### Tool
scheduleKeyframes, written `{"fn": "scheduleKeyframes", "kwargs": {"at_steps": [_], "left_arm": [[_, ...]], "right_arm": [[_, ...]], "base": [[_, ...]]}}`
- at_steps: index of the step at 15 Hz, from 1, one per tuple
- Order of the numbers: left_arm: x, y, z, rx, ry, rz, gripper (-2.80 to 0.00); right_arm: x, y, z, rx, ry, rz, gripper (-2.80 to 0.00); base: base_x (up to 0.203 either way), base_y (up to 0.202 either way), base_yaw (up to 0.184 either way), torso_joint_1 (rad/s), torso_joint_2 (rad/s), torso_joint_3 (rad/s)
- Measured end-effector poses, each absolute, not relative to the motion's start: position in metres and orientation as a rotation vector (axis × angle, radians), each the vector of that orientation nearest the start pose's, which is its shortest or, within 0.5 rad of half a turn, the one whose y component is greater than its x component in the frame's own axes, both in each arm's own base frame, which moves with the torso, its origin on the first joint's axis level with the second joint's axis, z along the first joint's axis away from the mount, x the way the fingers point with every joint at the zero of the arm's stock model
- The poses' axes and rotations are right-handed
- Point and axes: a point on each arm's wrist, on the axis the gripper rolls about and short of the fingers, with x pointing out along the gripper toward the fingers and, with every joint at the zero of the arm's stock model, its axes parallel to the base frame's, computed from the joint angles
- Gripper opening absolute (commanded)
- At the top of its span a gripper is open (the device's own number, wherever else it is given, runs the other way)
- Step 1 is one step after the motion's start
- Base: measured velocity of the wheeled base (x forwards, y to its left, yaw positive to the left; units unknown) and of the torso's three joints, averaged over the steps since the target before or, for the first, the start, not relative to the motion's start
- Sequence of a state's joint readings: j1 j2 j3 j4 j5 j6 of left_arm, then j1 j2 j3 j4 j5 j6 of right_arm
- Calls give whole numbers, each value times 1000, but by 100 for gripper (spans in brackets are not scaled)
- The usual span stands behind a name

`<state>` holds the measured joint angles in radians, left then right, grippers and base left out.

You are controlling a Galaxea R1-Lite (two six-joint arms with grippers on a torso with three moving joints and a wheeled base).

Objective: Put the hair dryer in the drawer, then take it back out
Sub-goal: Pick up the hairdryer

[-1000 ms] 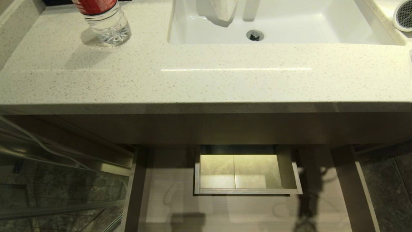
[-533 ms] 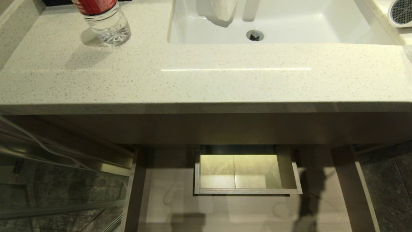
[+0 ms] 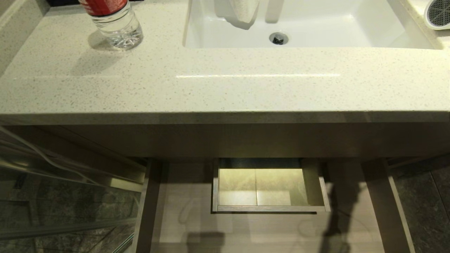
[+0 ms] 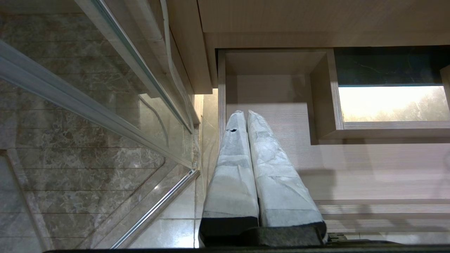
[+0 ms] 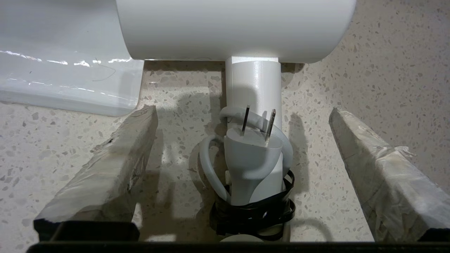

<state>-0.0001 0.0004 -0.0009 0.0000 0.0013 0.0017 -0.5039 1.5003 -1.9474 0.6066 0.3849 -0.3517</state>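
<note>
We look down on a speckled pale countertop (image 3: 225,84) with a white sink (image 3: 316,31) set into its far side, and below its front edge our wide wood-grain drawer (image 3: 197,211) stands pulled out, its boxed cut-out (image 3: 269,186) showing lit floor through the middle of its rear part. To our left of the cabinet a glass panel with metal framing (image 3: 63,196) stands over dark marble tiles. A clear bottle with a red label (image 3: 114,21) stands on the counter to the left of the sink. The hair dryer (image 3: 437,14) lies on the counter at the sink's right rim, its grey mesh grille facing us at the head view's far right corner; it is not in the drawer. From our right wrist we see its white barrel lying across, the handle (image 5: 253,84) pointing toward us, and the plug (image 5: 253,154) bundled with the cord against the handle's end. Our right gripper (image 5: 242,116) is spread wide, one taped finger on each side of the handle and touching nothing. Our left gripper (image 4: 244,114) hangs by the drawer's left part, its two taped fingers pressed together and empty.
</note>
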Motion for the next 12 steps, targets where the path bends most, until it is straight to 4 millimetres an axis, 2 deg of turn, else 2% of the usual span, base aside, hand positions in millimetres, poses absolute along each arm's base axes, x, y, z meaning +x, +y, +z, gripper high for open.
{"fn": "scheduleKeyframes", "kwargs": {"at_steps": [4, 12], "left_arm": [[-23, 0, 76, 1, 0, 1, -280], [-23, 0, 76, 1, 0, 0, -280]], "right_arm": [[183, -94, 425, -303, 184, -102, 0], [168, -87, 422, -360, 242, -96, 0]], "base": [[0, 0, 0, 0, 0, 0], [0, 0, 0, 0, 0, 0]]}}
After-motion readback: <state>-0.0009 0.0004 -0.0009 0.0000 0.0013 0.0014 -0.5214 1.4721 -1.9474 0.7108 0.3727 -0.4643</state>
